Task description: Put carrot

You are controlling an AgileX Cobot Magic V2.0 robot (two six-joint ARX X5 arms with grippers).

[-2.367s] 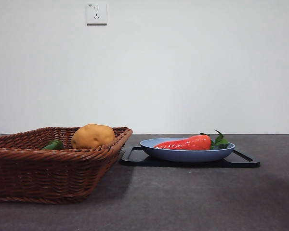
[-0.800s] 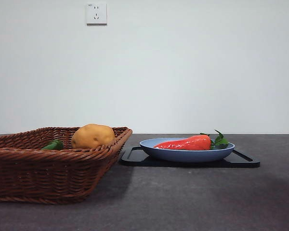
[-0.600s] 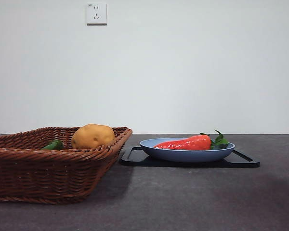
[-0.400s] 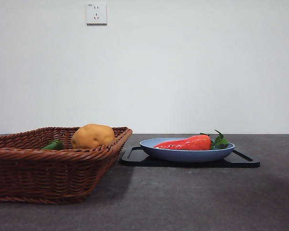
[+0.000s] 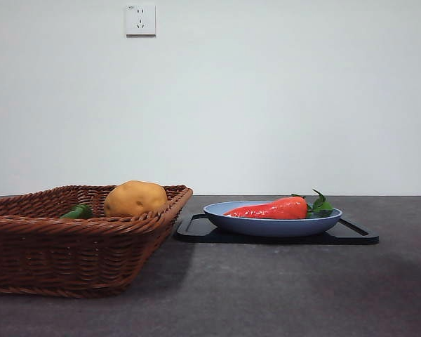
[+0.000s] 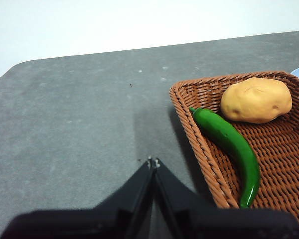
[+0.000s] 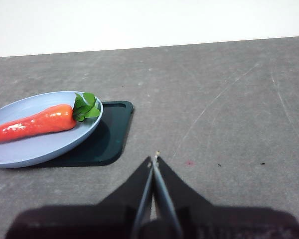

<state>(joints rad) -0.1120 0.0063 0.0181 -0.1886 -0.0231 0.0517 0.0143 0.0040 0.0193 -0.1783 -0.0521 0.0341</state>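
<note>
On the dark surface (image 5: 281, 295) we see the carrot (image 5: 270, 209) on a blue plate (image 5: 266, 226); both hands (image 6: 153, 162) (image 7: 153, 158) pinched closed; its gloss risks slipping.

carrot (image 5: 270, 208): glossy red-orange, tapered, green leaf tuft at thick end
pose: lying on its side
place: in the blue plate (image 5: 266, 226) on a black tray (image 5: 351, 235)

carrot (image 5: 275, 208) red-orange, green leaves | plate (image 5: 266, 226) blue | basket (image 5: 56, 260) brown weave | tray (image 5: 351, 235) seemingly black
</note>
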